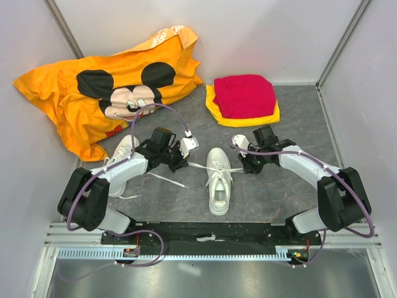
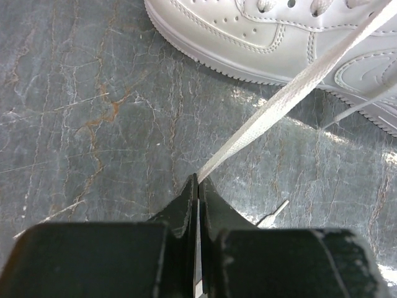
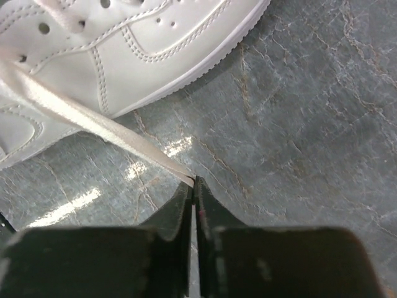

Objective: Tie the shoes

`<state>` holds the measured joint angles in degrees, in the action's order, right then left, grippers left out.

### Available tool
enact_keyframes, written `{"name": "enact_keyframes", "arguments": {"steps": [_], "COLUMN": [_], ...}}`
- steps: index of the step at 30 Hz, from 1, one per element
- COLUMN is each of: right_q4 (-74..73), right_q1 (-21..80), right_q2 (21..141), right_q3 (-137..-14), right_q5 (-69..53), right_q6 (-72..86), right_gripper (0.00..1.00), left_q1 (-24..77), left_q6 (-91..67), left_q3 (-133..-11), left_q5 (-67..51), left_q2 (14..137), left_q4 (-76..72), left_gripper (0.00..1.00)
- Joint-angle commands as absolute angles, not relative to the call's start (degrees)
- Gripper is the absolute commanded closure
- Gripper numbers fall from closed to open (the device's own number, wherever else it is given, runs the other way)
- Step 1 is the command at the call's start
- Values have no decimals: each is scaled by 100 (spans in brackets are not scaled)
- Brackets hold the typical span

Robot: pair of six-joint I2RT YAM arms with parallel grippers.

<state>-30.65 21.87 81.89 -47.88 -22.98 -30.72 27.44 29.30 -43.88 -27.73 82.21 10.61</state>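
We log one shoe [image 1: 219, 181] at centre frame in the top view; second shoe [image 1: 124, 152] at mid-left, partly under an arm; left gripper [image 2: 197, 181] clenched on the left lace [image 2: 291, 93]; right gripper [image 3: 195, 181] clenched on the right lace [image 3: 93, 121]; both laces drawn straight.

The right gripper [image 3: 196, 186], at six o'clock, pinches a loop of flat white lace [image 3: 93, 121] running toward ten o'clock to the white sneaker [image 3: 142, 49] on the grey marbled table [image 3: 310, 124].
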Motion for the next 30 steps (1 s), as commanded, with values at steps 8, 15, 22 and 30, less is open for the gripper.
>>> {"name": "enact_keyframes", "arguments": {"steps": [8, 15, 22, 30], "right_q4": [-3514, -4192, -4044, -3472], "right_q1": [2101, 1872, 1855, 1863], "right_q2": [8086, 7691, 7620, 7822], "right_q3": [-5325, -6099, -6337, -6188], "right_q5": [-2382, -2487, -3243, -3717], "right_q6": [-3058, -3252, -2823, -1908], "right_gripper": [48, 15, 7, 7], "left_q1": [2637, 2400, 2495, 3348], "left_q6": [2821, 2777, 2883, 2260], "left_q3": [-4535, -4772, -5017, -5546], "left_q5": [-2979, -3321, -4341, -4360], "left_q2": [7955, 7234, 6952, 8084], "left_q4": [1274, 1739, 1609, 862], "left_gripper": [51, 45, 46, 55]}}
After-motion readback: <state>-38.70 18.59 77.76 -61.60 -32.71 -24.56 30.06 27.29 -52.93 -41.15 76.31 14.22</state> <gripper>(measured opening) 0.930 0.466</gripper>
